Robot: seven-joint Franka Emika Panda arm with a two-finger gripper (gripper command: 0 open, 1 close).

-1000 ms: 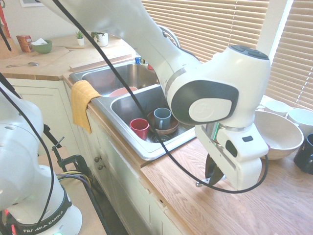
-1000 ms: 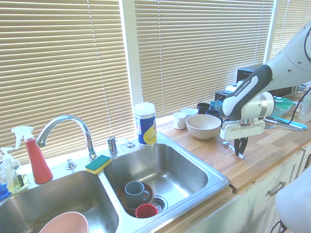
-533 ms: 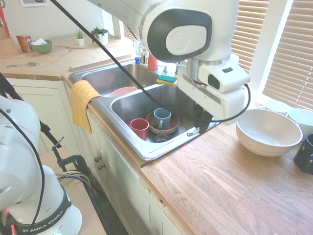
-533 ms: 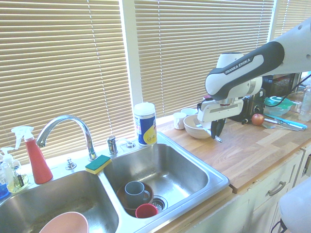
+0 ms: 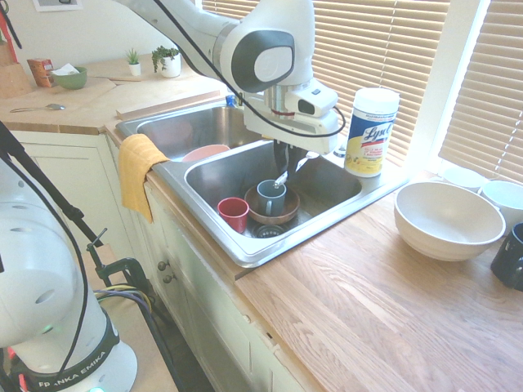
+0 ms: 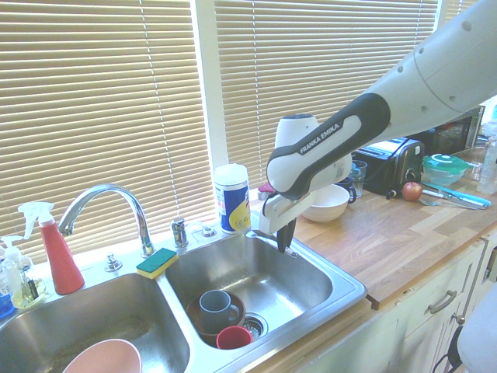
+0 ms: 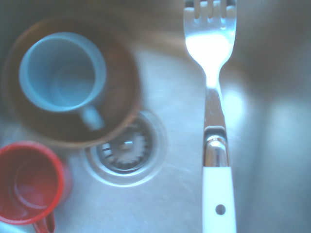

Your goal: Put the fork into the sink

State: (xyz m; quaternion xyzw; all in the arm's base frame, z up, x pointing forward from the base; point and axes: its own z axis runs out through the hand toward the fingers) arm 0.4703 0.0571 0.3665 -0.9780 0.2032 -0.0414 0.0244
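Note:
My gripper [image 5: 286,162] hangs over the right basin of the steel sink [image 5: 239,247], shut on the fork [image 5: 283,177]. In the wrist view the fork [image 7: 216,145] shows a white handle and silver tines. It hangs above the basin floor, beside the drain [image 7: 127,151]. From the other side, the gripper [image 6: 283,242] is just inside the basin's far rim, above the sink [image 6: 343,291] floor. A grey-blue mug [image 5: 270,196] stands in a brown bowl [image 5: 282,216] below and to one side of the fork. A red cup [image 5: 234,214] stands next to them.
A wipes canister [image 5: 370,132] stands on the counter behind the basin, and a large white bowl [image 5: 448,220] sits on the wooden counter to the right. A yellow cloth [image 5: 137,175] hangs over the sink's front. The faucet [image 6: 105,206] and a sponge [image 6: 157,263] are at the back rim. A pink bowl [image 6: 105,357] lies in the other basin.
The arm has swung from the wooden counter by the white bowl to above the right basin, carrying the fork with it. The jaws have stayed shut.

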